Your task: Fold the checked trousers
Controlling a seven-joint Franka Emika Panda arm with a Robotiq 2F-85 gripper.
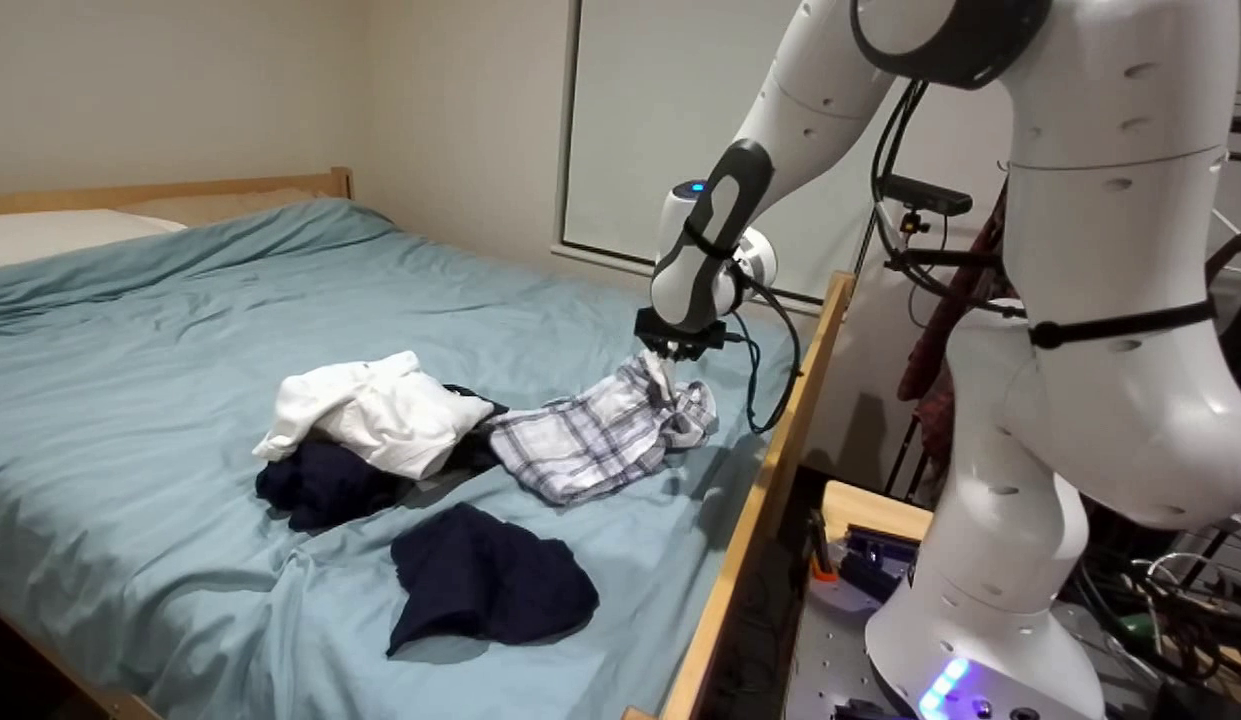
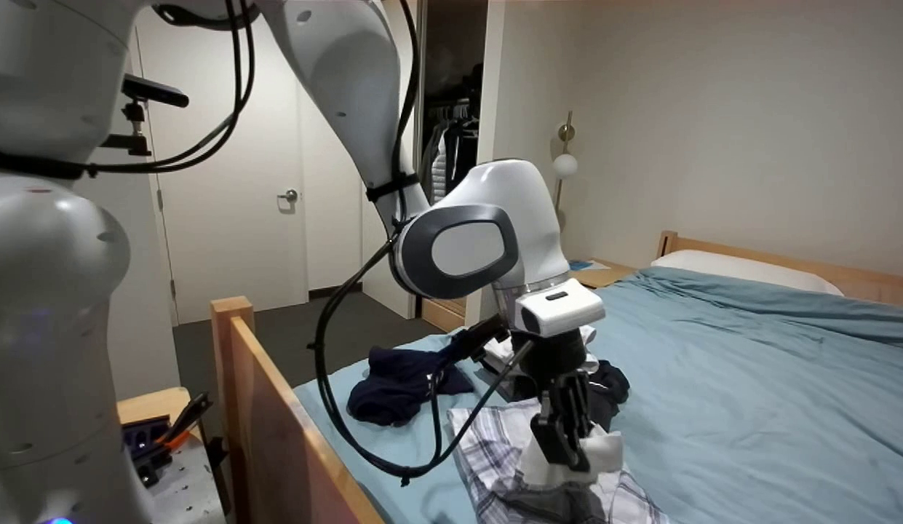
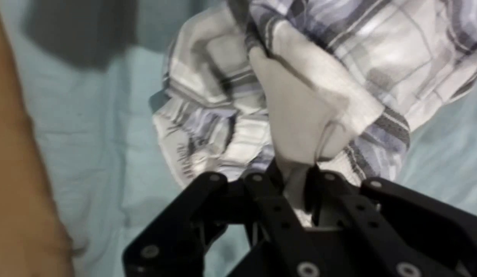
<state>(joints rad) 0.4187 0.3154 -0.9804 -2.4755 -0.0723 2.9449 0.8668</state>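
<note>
- Nearest to its own base, the white robot arm [image 1: 810, 110] reached across the wooden footboard [image 1: 748, 530].
- Just beyond this board, the gripper [image 3: 296, 177] pointed downward. In the wrist view its two fingers [image 3: 269, 204] were pinching a pale fold [image 3: 299, 127] of cloth between them.
- This fold belonged to the checked trousers [image 1: 580, 440], which lay on the blue-green bed cover [image 1: 180, 330]. The pinched part was lifted into a small peak, while the remaining cloth rested on the cover with creases.
- A gathered edge [image 3: 177, 146] of the trousers carried dark print, too blurred for reading.
- Near the trousers, but apart from them, a navy garment [image 1: 490, 580] lay crumpled.
- Further along, a white garment [image 1: 370, 405] rested upon some dark clothing [image 1: 325, 485]. The trousers came very close to this pile; whether they touched it, I could not tell.
- Farthest, in both exterior views, a white pillow [image 2: 742, 266] lay before the wooden headboard [image 2: 873, 284]. In an exterior view, a lamp [image 2: 565, 165] with a round globe was fixed on the wall [image 2: 749, 131].
</note>
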